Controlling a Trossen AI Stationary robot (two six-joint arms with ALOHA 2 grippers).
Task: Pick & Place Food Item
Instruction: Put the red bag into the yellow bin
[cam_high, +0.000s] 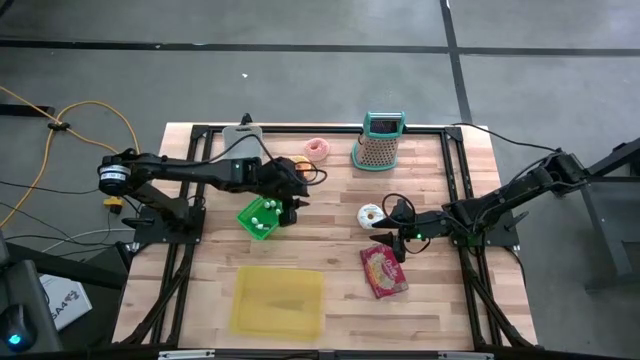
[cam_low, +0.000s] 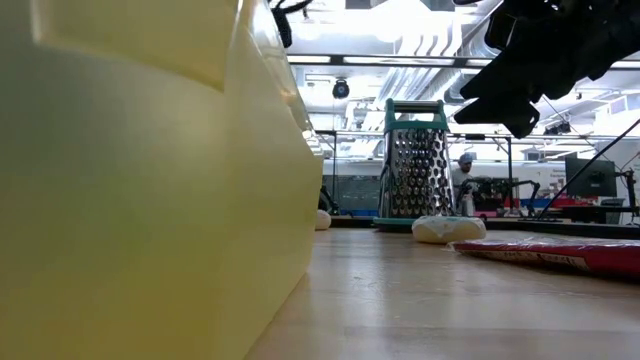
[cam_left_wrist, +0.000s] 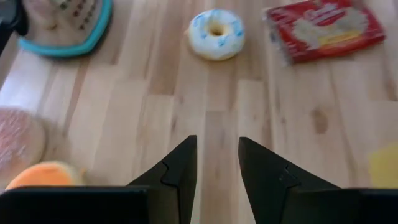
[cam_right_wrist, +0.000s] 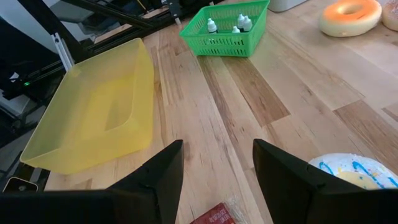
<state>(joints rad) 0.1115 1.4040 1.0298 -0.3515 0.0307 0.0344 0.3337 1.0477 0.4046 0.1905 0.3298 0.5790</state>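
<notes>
A white donut with blue icing (cam_high: 371, 213) lies on the wooden table, and a red food packet (cam_high: 384, 270) lies nearer the front edge. An orange donut (cam_high: 300, 164) and a pink donut (cam_high: 318, 148) lie farther back. My left gripper (cam_left_wrist: 217, 143) hangs open above the table between the orange donut and the green basket (cam_high: 260, 217), with nothing between its fingers. My right gripper (cam_right_wrist: 217, 146) is open too, above the table next to the white donut (cam_right_wrist: 348, 174) and the packet's far end, pointing toward the table's left.
A yellow tray (cam_high: 278, 300) sits at the near edge, left of the packet. The green basket (cam_right_wrist: 227, 28) holds small white bottles. A metal grater with a teal rim (cam_high: 380, 140) stands at the back. Bare wood lies between the basket and the white donut.
</notes>
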